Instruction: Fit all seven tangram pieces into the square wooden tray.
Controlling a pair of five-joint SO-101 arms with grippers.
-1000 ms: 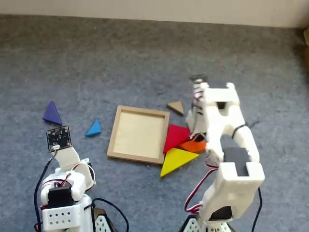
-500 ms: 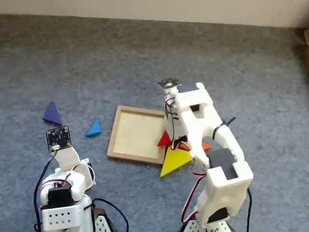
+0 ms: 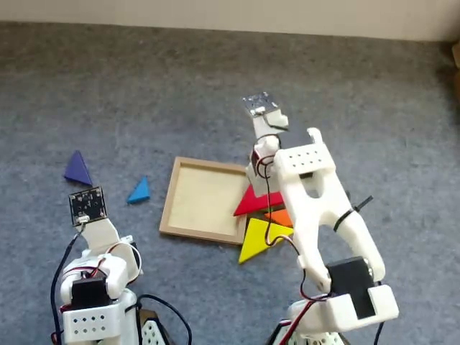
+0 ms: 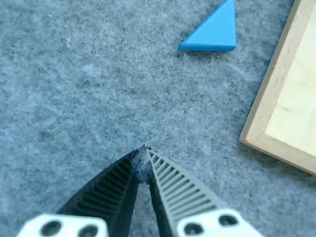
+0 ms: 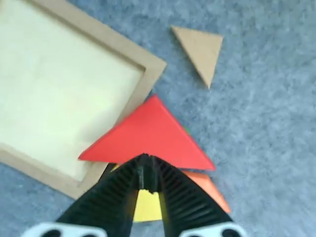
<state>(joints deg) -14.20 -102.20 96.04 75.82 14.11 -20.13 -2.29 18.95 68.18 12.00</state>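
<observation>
The square wooden tray [image 3: 171, 198] lies mid-carpet with nothing in it; its rim [image 5: 148, 74] also shows in the right wrist view. A red triangle [image 5: 150, 136] lies tilted, one corner over the tray's right rim. My right gripper [image 5: 145, 170] is shut, its tips against the red triangle's long edge. Under it lie an orange piece [image 5: 210, 190] and a yellow triangle [image 3: 260, 237]. A tan triangle [image 5: 200, 47] lies farther out on the carpet. My left gripper [image 4: 144, 158] is shut over bare carpet, short of a light blue triangle [image 4: 215, 32].
A dark blue triangle [image 3: 77, 168] lies on the carpet far left of the tray. The right arm [image 3: 305, 180] stretches over the pieces at the tray's right side. The left arm [image 3: 90, 287] stays near the front edge. Grey carpet surrounds everything.
The right arm swung left toward the tray and stretched farther out. The red triangle shifted left, so that its corner now overlaps the tray's rim. The left arm kept still.
</observation>
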